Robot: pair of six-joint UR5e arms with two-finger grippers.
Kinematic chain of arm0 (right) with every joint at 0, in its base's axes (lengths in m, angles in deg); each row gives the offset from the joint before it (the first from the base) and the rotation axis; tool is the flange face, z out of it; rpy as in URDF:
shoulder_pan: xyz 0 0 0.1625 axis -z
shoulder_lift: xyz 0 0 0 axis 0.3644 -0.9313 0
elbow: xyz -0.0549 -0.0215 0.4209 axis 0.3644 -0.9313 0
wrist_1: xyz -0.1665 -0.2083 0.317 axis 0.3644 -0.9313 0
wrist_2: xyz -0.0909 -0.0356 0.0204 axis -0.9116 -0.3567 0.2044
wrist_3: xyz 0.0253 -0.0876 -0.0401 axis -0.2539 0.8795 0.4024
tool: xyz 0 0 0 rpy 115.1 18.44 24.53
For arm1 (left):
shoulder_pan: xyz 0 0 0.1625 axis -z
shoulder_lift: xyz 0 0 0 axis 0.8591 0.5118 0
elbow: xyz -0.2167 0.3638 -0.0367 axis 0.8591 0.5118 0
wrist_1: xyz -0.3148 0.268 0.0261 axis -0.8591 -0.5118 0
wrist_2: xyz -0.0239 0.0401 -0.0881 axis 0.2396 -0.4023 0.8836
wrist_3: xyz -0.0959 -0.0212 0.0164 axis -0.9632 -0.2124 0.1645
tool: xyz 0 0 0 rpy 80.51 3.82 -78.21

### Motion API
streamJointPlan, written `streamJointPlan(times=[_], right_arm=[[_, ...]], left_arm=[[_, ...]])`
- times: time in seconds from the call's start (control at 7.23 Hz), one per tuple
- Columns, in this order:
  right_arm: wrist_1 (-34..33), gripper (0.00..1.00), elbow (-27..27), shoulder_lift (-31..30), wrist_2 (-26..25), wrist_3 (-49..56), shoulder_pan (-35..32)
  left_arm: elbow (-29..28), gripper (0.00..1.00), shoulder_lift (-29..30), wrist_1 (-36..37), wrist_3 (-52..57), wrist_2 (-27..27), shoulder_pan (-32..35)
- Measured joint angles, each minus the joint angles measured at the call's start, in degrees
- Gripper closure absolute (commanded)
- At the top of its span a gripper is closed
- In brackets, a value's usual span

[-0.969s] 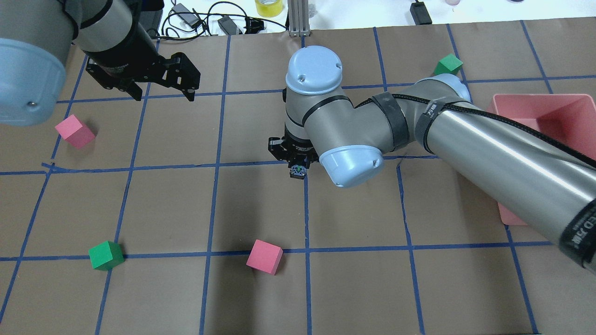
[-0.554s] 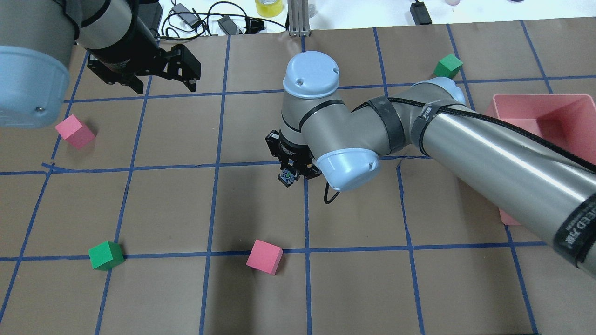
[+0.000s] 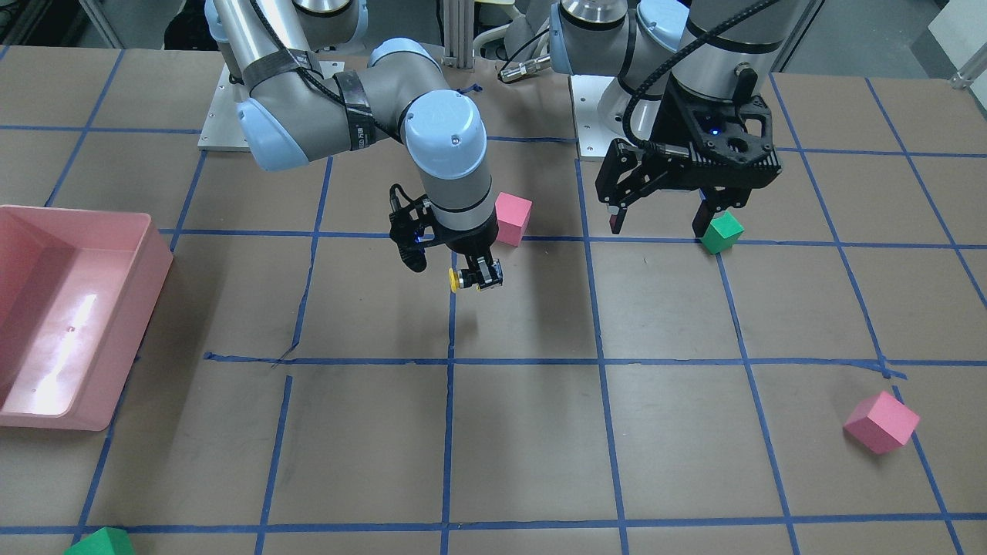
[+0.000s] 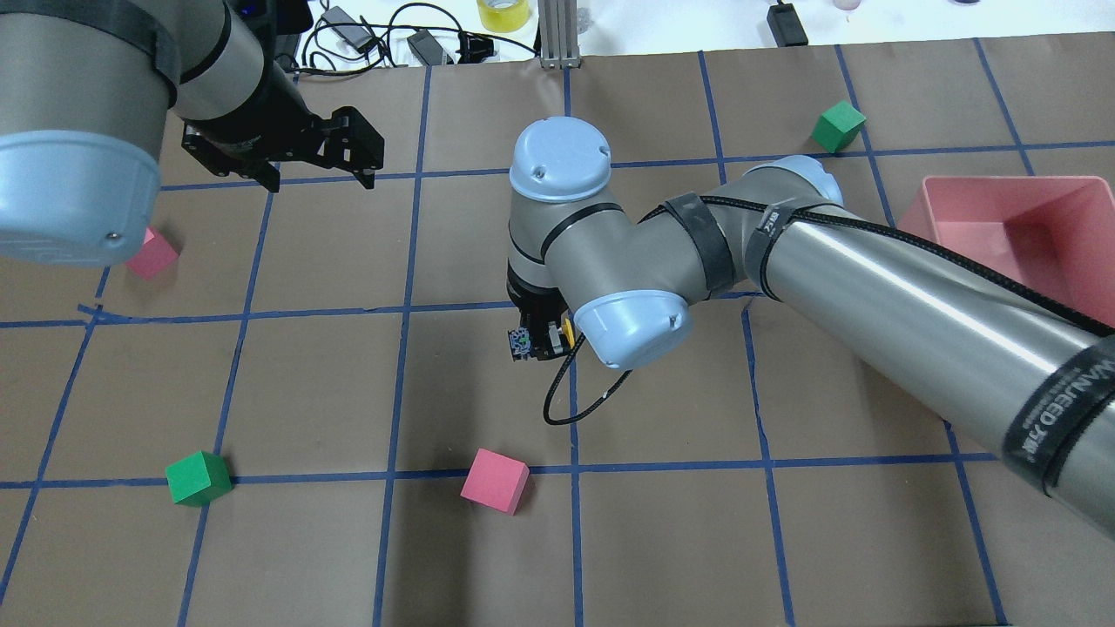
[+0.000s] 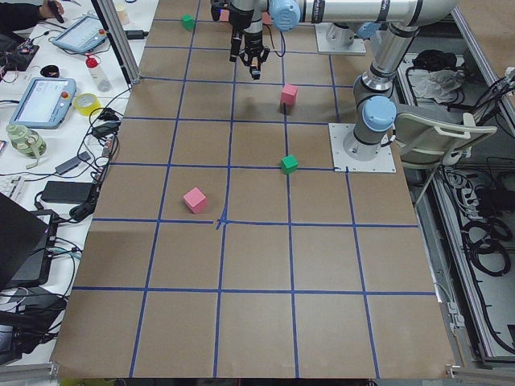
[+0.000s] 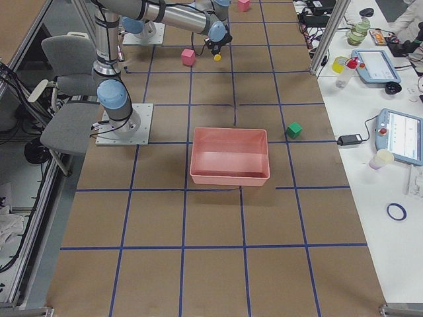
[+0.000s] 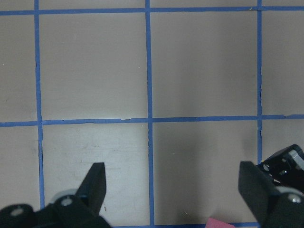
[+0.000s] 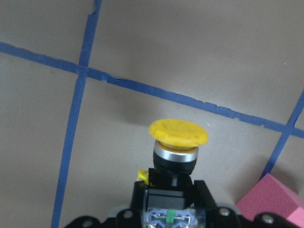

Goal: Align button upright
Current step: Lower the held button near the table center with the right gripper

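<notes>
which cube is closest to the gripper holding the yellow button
The pink cube just robot-side of the right gripper holding the button. The other pink cube and both green cubes lie much farther off.

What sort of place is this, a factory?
Likely a robotics lab, not a factory: two arms fixed to a table marked with a blue tape grid, foam cubes as props, and control tablets on a side bench.
</notes>
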Motion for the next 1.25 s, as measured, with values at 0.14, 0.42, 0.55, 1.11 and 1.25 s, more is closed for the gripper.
streamJointPlan(times=[0.14, 0.42, 0.55, 1.11, 1.25], right_arm=[[0.06, 1.0, 0.01, 0.1, 1.02, -4.31, -0.01], [0.0, 1.0, 0.04, 0.15, 5.44, -11.38, 0.06], [-0.03, 1.0, 0.04, 0.03, 6.8, -13.33, 0.2], [-0.24, 1.0, -0.06, 0.27, 5.22, -23.77, 0.88], [-0.58, 1.0, -0.35, 0.76, 2.46, -27.47, 0.91]], left_arm=[[0.34, 0.0, 0.03, 0.65, 0.06, 0.08, 0.02], [0.9, 0.0, 0.06, 1.49, -0.4, 0.22, 0.03], [1.02, 0.0, 0.09, 1.68, -0.66, 0.24, 0.03], [1.06, 0.0, 0.12, 2.08, -1.08, 0.16, 0.02], [1.05, 0.0, 0.12, 2.28, -1.05, 0.16, 0.01]])
